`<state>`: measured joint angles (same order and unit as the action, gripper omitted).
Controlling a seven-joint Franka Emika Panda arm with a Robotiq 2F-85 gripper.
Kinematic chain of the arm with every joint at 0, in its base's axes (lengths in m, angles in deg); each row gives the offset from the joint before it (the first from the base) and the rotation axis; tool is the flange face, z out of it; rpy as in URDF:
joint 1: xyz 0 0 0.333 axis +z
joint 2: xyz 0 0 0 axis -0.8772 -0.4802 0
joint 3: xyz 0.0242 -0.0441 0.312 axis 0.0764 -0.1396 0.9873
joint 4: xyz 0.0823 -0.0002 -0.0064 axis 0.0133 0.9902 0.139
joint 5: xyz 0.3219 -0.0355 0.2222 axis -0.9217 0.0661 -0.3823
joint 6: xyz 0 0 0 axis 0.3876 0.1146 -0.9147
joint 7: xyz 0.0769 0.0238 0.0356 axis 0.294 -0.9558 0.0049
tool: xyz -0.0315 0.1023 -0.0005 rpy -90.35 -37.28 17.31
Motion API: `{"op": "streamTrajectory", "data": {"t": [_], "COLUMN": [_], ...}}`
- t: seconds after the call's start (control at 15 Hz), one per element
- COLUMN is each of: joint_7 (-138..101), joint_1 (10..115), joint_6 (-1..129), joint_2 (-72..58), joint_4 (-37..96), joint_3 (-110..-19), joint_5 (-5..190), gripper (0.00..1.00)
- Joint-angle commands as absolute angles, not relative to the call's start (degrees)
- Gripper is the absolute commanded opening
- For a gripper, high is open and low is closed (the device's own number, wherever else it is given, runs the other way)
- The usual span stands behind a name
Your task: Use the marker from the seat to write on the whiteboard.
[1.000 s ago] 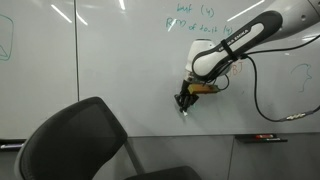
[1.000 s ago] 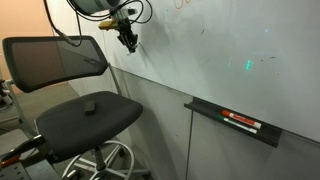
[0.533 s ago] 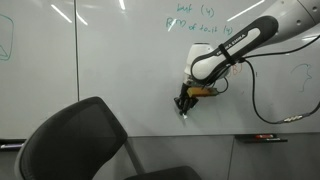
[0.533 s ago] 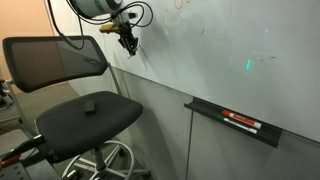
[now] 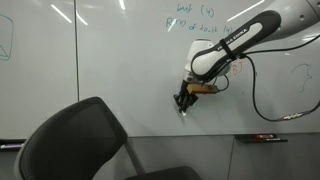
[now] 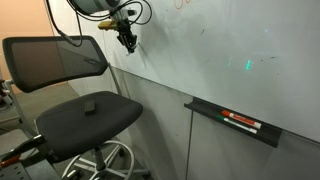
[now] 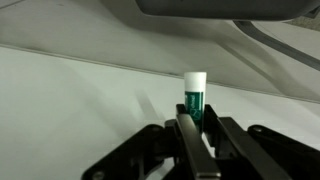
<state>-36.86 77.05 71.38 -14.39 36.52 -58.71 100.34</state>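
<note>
The tool (image 7: 197, 122) is clamped narrow on the marker (image 7: 196, 98). In the wrist view its two dark fingers (image 7: 186, 133) press on either side of the teal barrel, and the white end sticks out beyond them toward the whiteboard (image 7: 80, 90). Whether that end actually touches the board cannot be told from this view.

In both exterior views the tool (image 5: 183, 103) (image 6: 128, 42) points down and in at the whiteboard (image 5: 100, 60) (image 6: 220, 40), in its lower half, not far above the bottom edge. Teal handwriting (image 5: 195, 20) sits well above it, near the top edge. The marker's white end can just be picked out below the fingertips in these views.

The seat (image 5: 80, 140) is a black office chair standing in front of the board. Its backrest (image 6: 55, 60) is below the tool and apart from it. A small dark object (image 6: 90, 103) lies on the cushion; what it is cannot be told.

A shallow dark tray (image 6: 200, 108) is fixed along the board's bottom edge, well away from the tool. In it lie a red marker and a white one with a green cap, side by side along the tray.

A black cable (image 5: 256, 95) hangs in a loop from the arm in front of the board.
</note>
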Motion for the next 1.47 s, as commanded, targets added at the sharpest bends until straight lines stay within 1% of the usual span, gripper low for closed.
{"op": "streamTrajectory", "data": {"t": [0.0,0.53,1.4], "joint_7": [-35.4,-35.8,-36.2], "joint_1": [76.1,75.3,74.3], "joint_6": [69.5,69.0,70.2], "joint_2": [-9.6,-6.3,-9.8], "joint_4": [40.5,44.5,40.7], "joint_3": [-57.0,-57.6,-59.4], "joint_5": [95.9,96.0,99.5], "gripper": [0.07,0.06,0.06]}}
